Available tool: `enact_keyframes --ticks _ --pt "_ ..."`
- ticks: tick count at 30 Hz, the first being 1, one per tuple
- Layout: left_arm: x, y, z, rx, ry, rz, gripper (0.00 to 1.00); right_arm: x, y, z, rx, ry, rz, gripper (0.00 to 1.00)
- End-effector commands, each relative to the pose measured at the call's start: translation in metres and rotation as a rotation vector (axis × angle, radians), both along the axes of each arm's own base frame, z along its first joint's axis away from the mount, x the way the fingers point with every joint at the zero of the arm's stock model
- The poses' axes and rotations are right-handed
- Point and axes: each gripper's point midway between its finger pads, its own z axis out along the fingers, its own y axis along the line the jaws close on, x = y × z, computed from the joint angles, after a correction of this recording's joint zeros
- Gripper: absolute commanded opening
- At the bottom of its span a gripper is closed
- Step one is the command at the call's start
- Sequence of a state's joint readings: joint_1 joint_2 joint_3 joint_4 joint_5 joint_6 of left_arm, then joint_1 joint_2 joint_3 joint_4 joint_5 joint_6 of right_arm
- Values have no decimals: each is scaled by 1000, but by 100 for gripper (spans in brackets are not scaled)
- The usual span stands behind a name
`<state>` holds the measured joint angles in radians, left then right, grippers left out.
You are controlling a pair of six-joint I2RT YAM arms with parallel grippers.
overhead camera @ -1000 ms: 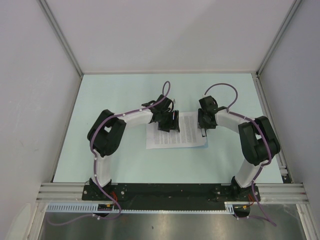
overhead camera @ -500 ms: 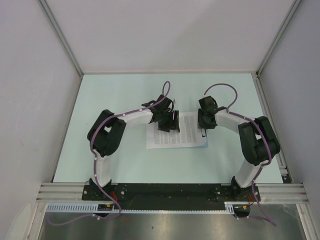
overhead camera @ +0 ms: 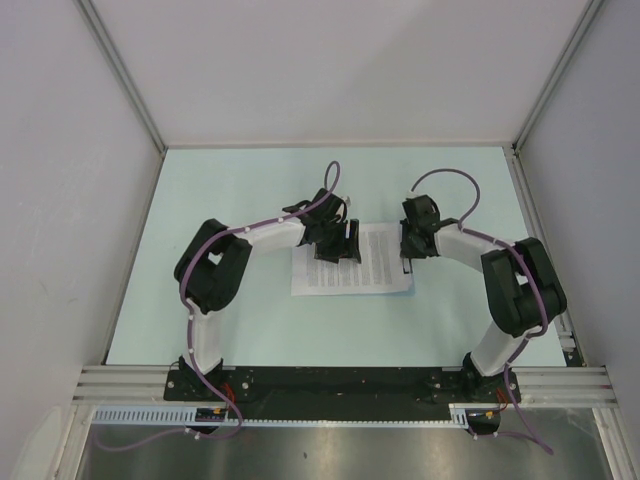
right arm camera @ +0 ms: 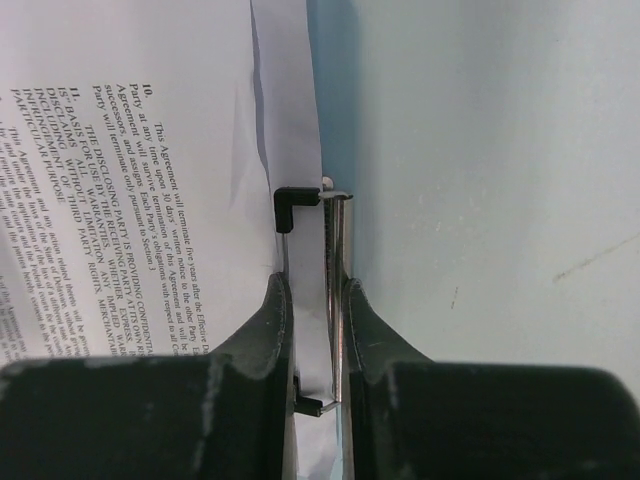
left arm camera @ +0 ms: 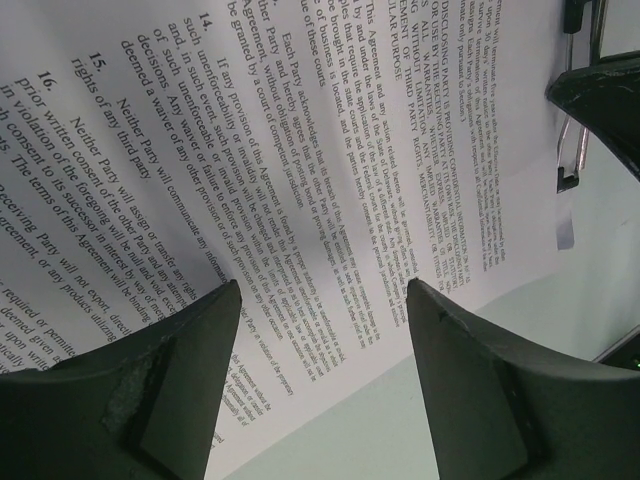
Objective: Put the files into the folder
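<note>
Pale mint table (overhead camera: 250,190) carries the files (overhead camera: 365,270), text side up, flat near its middle. The folder (right arm camera: 290,120) shows only as a pale strip along their right edge.

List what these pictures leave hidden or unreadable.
- The folder: top view, no outline separable from the pale tabletop.
- Number of files: top view too small; wrist views show only the top sheet.
- Right gripper: right wrist view, its fingers hide whether it pinches the wire clip or paper edge.
- Files' far left corner: top view, under the left gripper.
</note>
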<state>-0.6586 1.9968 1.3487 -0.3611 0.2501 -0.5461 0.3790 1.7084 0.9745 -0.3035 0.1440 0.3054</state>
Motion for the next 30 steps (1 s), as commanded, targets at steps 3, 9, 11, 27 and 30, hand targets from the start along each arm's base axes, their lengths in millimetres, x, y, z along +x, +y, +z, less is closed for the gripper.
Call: enact_keyframes --ticks 3,9,11,27,30 --pt "-4 22 -37 107 60 7 76 -26 19 -17 278 105 79 0" --pt "-4 19 -40 102 66 3 76 -27 25 -15 407 107 90 0" --pt "-3 19 -41 111 64 2 76 -28 24 -15 435 105 85 0" --pt "11 -4 102 -68 -131 -63 98 -29 2 -27 340 120 21 0" --pt "10 7 124 -81 -177 -50 99 -28 3 -27 344 118 22 0"
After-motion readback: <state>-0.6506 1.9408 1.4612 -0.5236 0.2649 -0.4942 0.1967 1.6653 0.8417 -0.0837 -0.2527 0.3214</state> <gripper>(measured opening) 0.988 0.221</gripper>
